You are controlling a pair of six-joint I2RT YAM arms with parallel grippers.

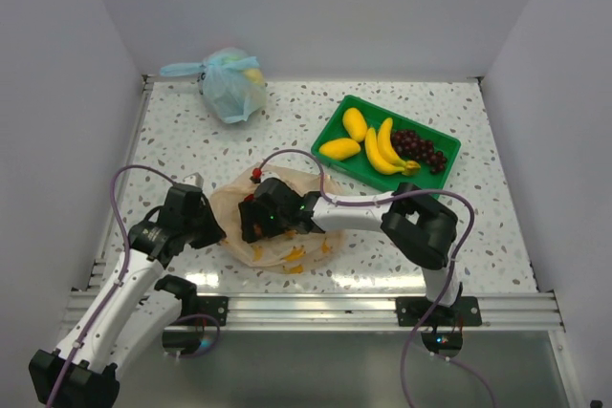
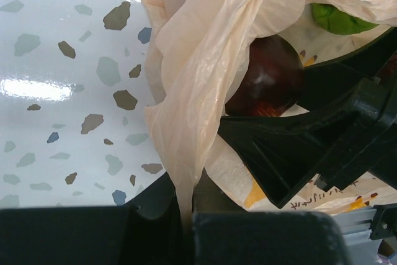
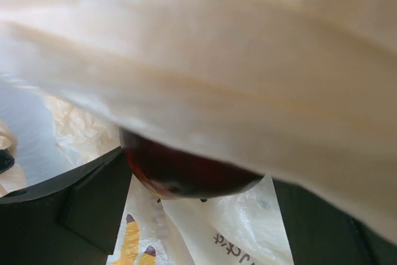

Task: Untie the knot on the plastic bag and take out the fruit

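Inside bag (image 1: 308, 247), R pincer (image 1: 252, 223) astride fruit (image 3: 186, 175)

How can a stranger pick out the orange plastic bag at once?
Find the green tray on the speckled table. Toward the near edge, left of it, lies the plastic bag. It is pale orange with yellow marks; the other bag, far back, is light blue.

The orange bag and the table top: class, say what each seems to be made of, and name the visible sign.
The plastic bag: thin translucent plastic film; it crumples in soft folds and the dark fruit shows through its edge. The table top: glossy speckled surface, terrazzo-look stone or laminate, cannot tell which; bright reflections.
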